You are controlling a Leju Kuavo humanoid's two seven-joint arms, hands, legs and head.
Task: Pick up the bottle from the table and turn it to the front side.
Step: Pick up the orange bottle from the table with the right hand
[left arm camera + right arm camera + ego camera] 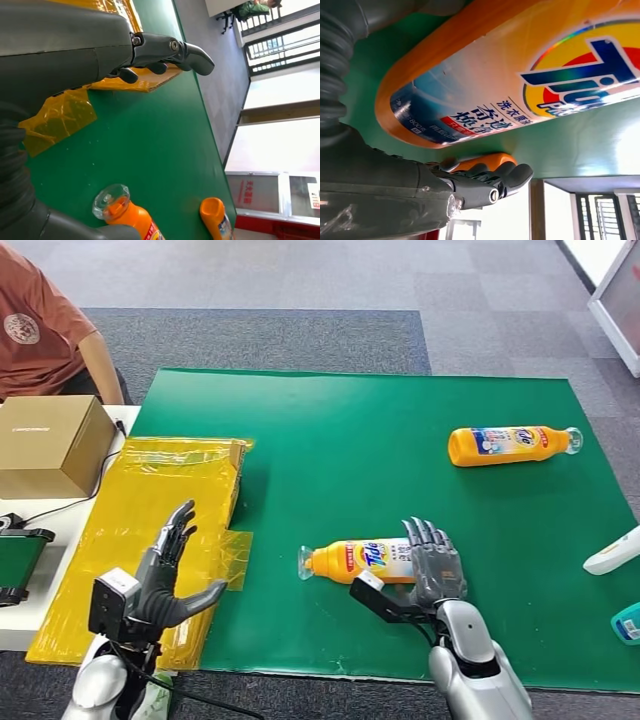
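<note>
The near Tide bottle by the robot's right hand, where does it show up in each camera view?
Head view: near Tide bottle lies low centre, cap leftward, at the right hand.
Left wrist view: its clear cap and orange neck at the bottom edge.
Right wrist view: its label spans the upper picture.
Shared landmark: the green mat.

Two orange bottles on the green mat (340, 430): near bottle (355, 560), far bottle (507, 445). One cardboard box (49, 443). One yellow-wrapped flat package (151, 510). Two robot hands: left hand (170, 575), right hand (432, 562). One person (45, 325). Two partly cut-off items at the mat's right edge, kind unclear.
</note>
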